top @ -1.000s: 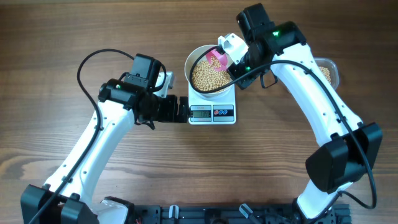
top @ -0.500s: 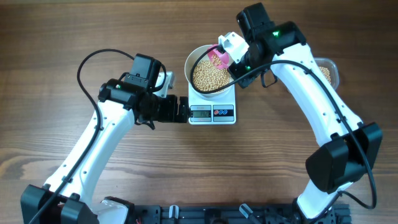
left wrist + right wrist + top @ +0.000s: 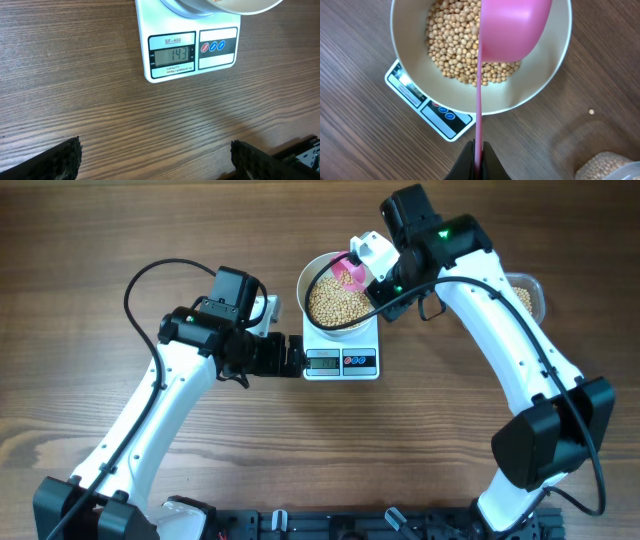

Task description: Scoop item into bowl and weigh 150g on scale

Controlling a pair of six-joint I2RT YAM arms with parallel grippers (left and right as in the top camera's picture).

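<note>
Pink plastic first: the scoop (image 3: 512, 30) hangs over the bowl (image 3: 410, 85), its thin handle pinched edge-on in my right tool (image 3: 476, 155), whose fingers are pressed together on it near the handle's end. I cannot tell whether anything is left in the cup. The beans (image 3: 452, 40) lie heaped in the bowl, which sits on the scale (image 3: 150, 20); the display (image 3: 172, 54) reads 143, so I judge only a small top-up remains. More beans wait in the clear tub (image 3: 605, 165) to the right, and one stray bean (image 3: 591, 111) lies on the tabletop (image 3: 75, 90).

My left tool (image 3: 155, 160) is spread wide and holds nothing, hovering well above the table at the left side of the scale.

The beans look hard, round and light, likely to roll and bounce, so I would trickle them from the scoop's lip rather than tip it. The handle looks stiff but narrow and could twist in the grip. The bowl is smooth; touching it would likely disturb the reading.
</note>
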